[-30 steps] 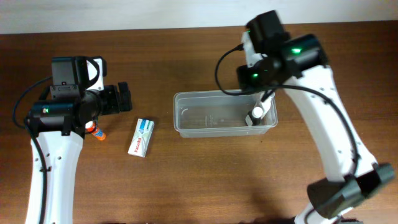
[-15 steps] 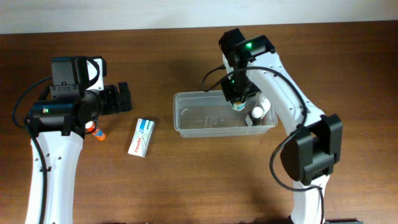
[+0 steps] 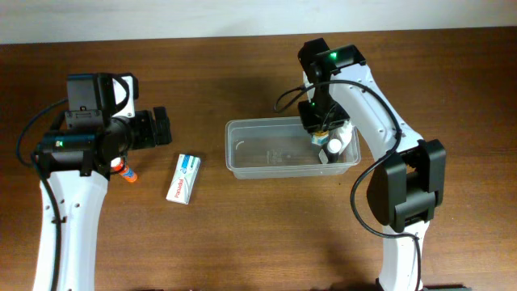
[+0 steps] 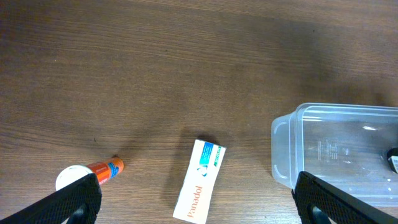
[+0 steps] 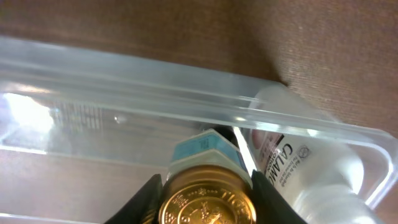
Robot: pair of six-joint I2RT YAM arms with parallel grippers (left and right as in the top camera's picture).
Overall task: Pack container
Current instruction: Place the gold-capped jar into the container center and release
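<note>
Overhead: right tool [image 3: 320, 134] opens around jar [image 5: 207, 200] over container [image 3: 266, 122].

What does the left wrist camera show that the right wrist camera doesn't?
Only the left wrist: the Panadol box and an orange-labelled bottle with a white cap, both on the table beside the container. Only the right wrist: the right end effector opening around a gold-lidded jar over the container, and the Calamine label on a white bottle inside it. Both: the clear container.
</note>
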